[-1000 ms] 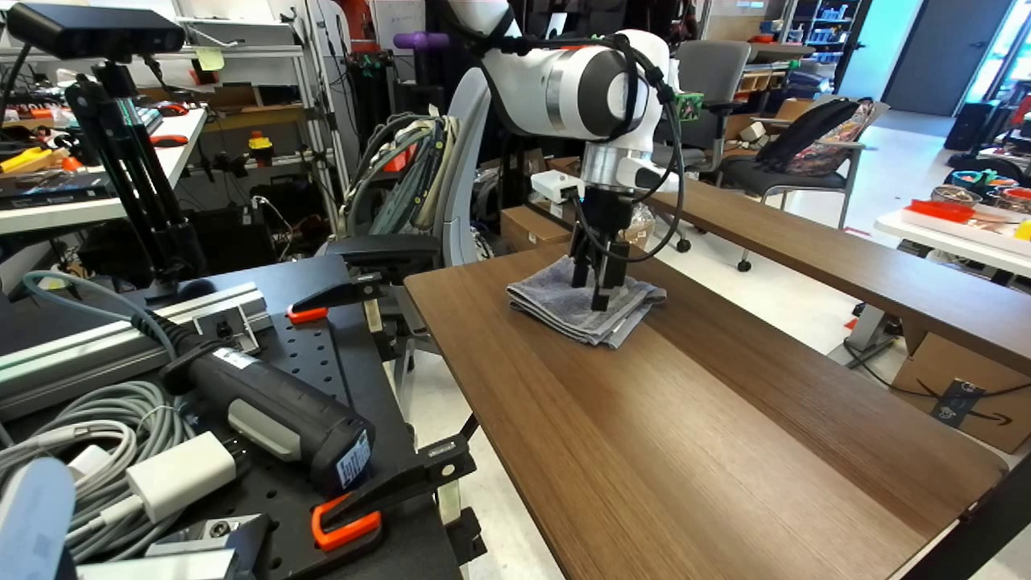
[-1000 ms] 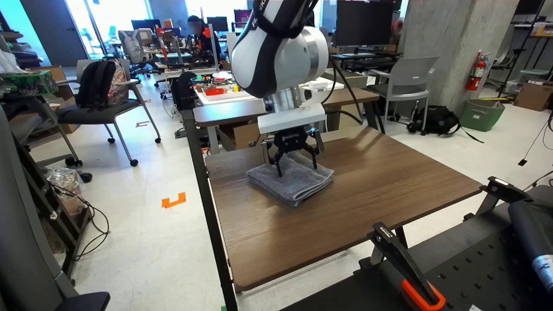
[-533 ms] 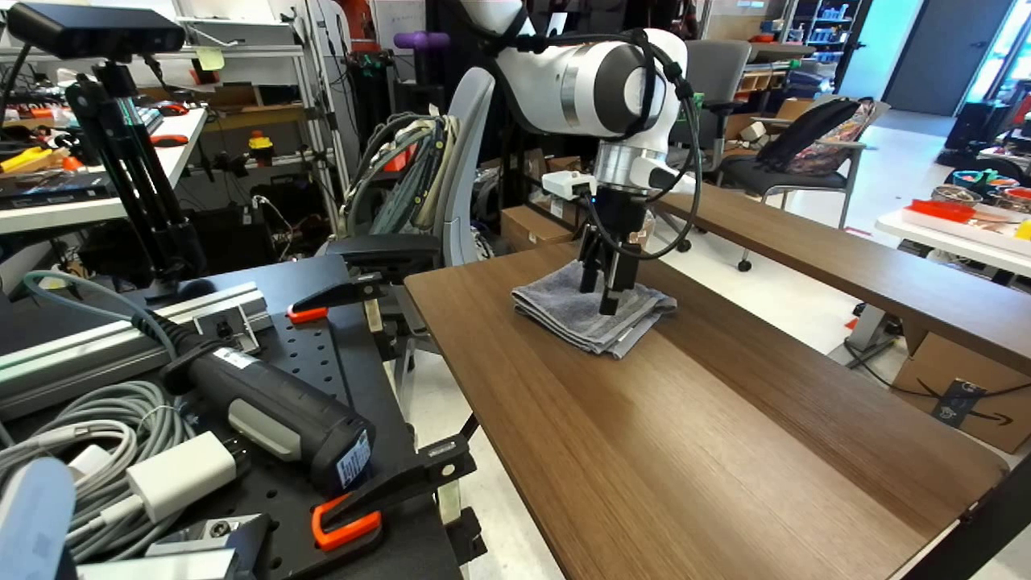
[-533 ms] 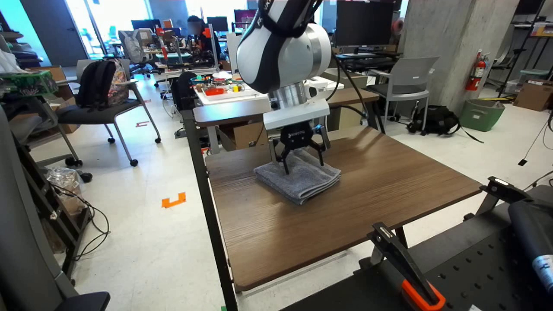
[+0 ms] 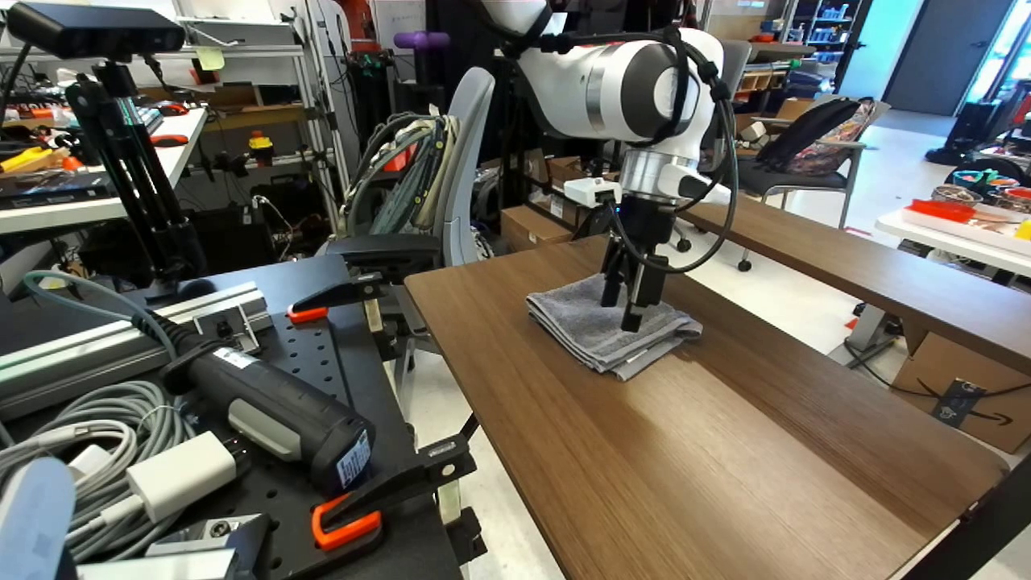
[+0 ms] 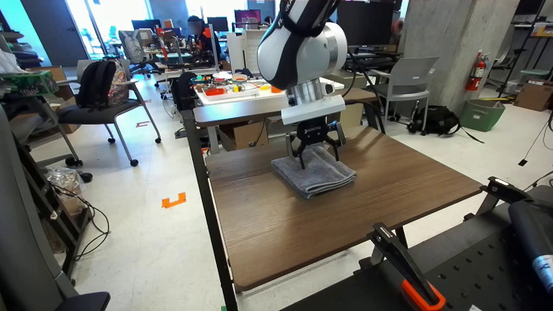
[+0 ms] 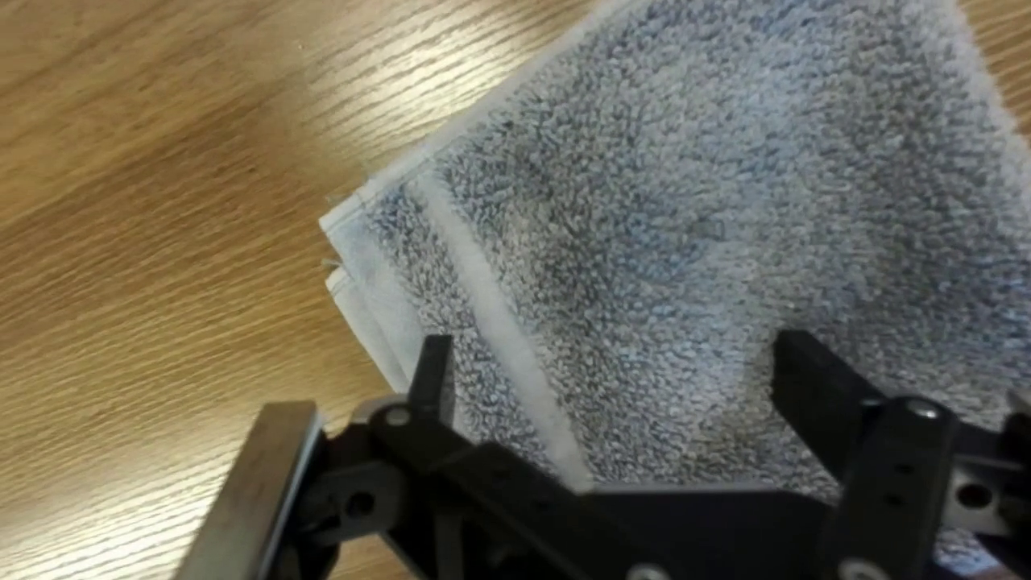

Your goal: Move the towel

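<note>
The grey folded towel (image 5: 576, 318) lies on the wooden table (image 5: 725, 467), and it also shows in an exterior view (image 6: 322, 179). My gripper (image 5: 622, 312) points down onto the towel's top, and its fingertips appear to touch or press on it. In an exterior view my gripper (image 6: 320, 164) has its fingers spread apart. In the wrist view my gripper (image 7: 615, 340) is open, with the towel (image 7: 660, 217) lying flat beneath and between the fingers. The left finger (image 7: 435, 370) stands near the towel's hemmed edge. No fold is pinched between the fingers.
A black perforated bench (image 5: 306, 354) with a dark handheld tool (image 5: 274, 403), cables and orange-tipped clamps (image 5: 346, 524) stands beside the table. A black post (image 6: 209, 216) runs along one table end. An office chair (image 5: 467, 177) and a second table (image 5: 870, 258) stand close by.
The gripper and towel have moved together across the table, rightward in both exterior views. The towel comes slightly nearer in one exterior view and slightly farther in the other. The gripper stays open.
</note>
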You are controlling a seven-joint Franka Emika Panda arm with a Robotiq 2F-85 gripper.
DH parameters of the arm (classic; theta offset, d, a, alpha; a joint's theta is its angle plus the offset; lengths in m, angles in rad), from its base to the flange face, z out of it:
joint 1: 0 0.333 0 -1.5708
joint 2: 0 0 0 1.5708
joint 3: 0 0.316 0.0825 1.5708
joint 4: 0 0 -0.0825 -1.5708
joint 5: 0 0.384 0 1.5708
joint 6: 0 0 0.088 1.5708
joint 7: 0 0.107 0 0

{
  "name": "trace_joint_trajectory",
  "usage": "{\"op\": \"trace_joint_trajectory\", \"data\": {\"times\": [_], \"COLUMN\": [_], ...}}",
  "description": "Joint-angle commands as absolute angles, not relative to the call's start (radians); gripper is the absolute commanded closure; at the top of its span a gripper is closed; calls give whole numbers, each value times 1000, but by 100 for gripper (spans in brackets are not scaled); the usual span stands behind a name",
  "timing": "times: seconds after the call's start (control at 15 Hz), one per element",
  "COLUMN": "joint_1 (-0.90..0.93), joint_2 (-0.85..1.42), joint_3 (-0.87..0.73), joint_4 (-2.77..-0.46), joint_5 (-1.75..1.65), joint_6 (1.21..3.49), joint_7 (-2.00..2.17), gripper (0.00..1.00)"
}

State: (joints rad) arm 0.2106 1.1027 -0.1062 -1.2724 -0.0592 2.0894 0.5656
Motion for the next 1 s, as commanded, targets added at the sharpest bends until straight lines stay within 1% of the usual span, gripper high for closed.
{"op": "trace_joint_trajectory", "data": {"times": [0.0, 0.53, 0.8, 0.93], "joint_1": [182, 100, 86, 99], "joint_2": [1114, 1123, 1121, 1082], "joint_3": [-116, -138, -135, -132], "joint_4": [-1231, -1174, -1172, -1234], "joint_5": [-52, -46, -44, -57], "joint_6": [2032, 1941, 1942, 1997], "joint_7": [547, 555, 552, 538], "gripper": [0, 0, 0, 0]}}
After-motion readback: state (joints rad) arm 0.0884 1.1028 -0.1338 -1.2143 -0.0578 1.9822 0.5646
